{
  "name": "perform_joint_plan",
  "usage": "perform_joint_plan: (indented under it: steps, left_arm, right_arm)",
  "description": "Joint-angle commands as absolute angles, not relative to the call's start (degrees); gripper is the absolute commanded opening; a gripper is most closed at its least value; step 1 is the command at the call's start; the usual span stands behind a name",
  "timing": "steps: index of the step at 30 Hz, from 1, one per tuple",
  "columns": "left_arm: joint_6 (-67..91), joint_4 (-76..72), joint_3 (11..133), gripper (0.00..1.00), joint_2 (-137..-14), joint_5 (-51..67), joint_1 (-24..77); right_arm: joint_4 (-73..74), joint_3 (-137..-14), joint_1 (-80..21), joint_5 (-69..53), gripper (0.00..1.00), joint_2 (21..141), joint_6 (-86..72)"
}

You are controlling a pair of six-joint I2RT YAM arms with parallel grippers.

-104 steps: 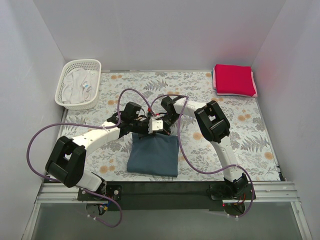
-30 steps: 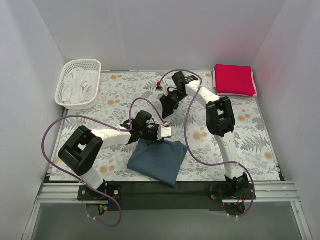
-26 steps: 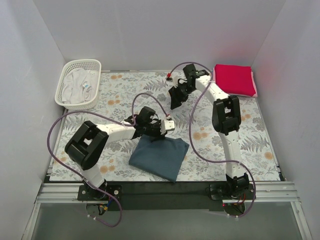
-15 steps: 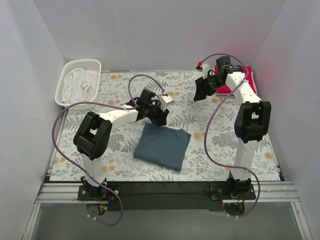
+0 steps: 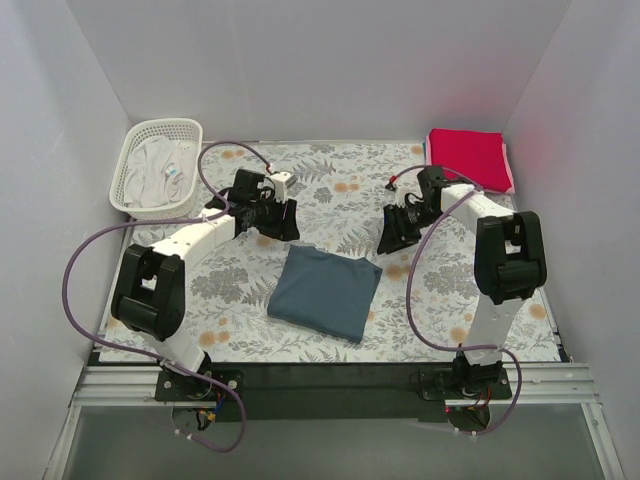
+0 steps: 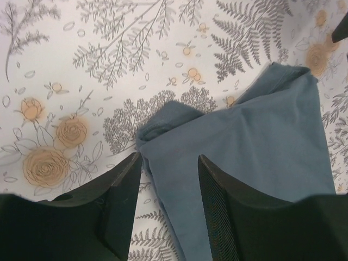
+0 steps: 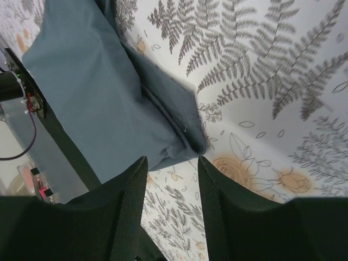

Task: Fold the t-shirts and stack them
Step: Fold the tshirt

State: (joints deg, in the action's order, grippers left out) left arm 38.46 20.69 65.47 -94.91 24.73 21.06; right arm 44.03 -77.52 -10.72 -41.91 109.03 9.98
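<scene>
While both arms reach out over the floral cloth, the blue shirt lies folded in a rough rectangle near the middle of the table, turned slightly askew. No gripper grasps it.

The left gripper sits just beyond the shirt's far left corner. Its fingers are moderately apart with nothing between them. The left wrist view looks down on that corner, where the blue fabric bunches into a small raised fold.

The right gripper is near the far right corner, and its fingers are likewise parted and empty. Its wrist camera shows a thick, layered edge of the shirt just ahead of the fingertips. Whether either gripper touches the cloth cannot be told.

At the far right corner of the table, the red shirt rests folded on the pink shirt, of which only a thin edge shows. A white basket holding pale items stands at the far left.
</scene>
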Motion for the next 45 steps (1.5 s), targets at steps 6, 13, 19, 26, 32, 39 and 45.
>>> perform_joint_plan:
  steps: [6, 13, 19, 26, 32, 39, 45]
  left_arm:
    - [40.9, 24.3, 64.6, 0.45, -97.2, 22.9, 21.1]
    - [41.3, 24.3, 65.9, 0.45, -100.2, 23.1, 21.1]
    - [41.0, 24.2, 66.3, 0.45, -101.1, 23.5, 21.1]
    - [41.4, 23.4, 65.0, 0.44, -101.2, 24.4, 21.0]
    - [41.7, 22.7, 65.0, 0.42, -101.9, 24.5, 21.1]
    - [42.0, 21.5, 64.5, 0.24, -102.7, 24.8, 21.1]
    - [42.6, 20.8, 64.2, 0.0, -102.6, 24.9, 21.0]
  right_arm:
    - [34.0, -67.9, -14.4, -39.1, 0.57, 101.0, 0.4]
    - [32.9, -65.2, -15.7, -38.3, 0.54, 101.0, -1.8]
    - [31.9, -65.2, -16.5, -39.0, 0.52, 103.1, -2.9]
    - [32.0, -66.4, -16.8, -38.4, 0.46, 105.7, -3.0]
    - [32.3, -65.6, -16.8, -36.3, 0.4, 105.6, -2.8]
    - [32.5, -66.0, -16.7, -36.6, 0.19, 104.6, -2.3]
    - [33.5, -66.3, -16.4, -35.2, 0.01, 103.3, -0.7]
